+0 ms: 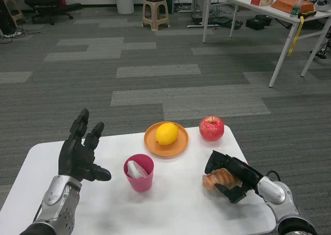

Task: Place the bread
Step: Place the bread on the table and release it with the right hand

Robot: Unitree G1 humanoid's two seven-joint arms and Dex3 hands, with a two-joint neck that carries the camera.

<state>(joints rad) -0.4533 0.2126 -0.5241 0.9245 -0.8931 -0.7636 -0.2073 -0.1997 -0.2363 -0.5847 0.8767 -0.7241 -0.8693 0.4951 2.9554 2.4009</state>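
My worktop (pixel 170 209): smooth, matt white. My forearms: brushed silver metal; my left hand (pixel 77 155) and right hand (pixel 234 174): matt black plastic. Bread (pixel 216 179) in my right hand: glazed, ridged brown crust. Cup (pixel 139 179): matt pink plastic. Plate (pixel 166 146): smooth orange plastic. Lemon (pixel 166 134): dimpled skin. Apple (pixel 211 128): glossy red. Floor: grey carpet.

The left hand (pixel 80 155) is raised over the near left of the surface (pixel 176 214), fingers spread and pointing up and away, holding nothing. The right hand (pixel 232 175) lies low at the near right, fingers curled around the bread (pixel 216 179).
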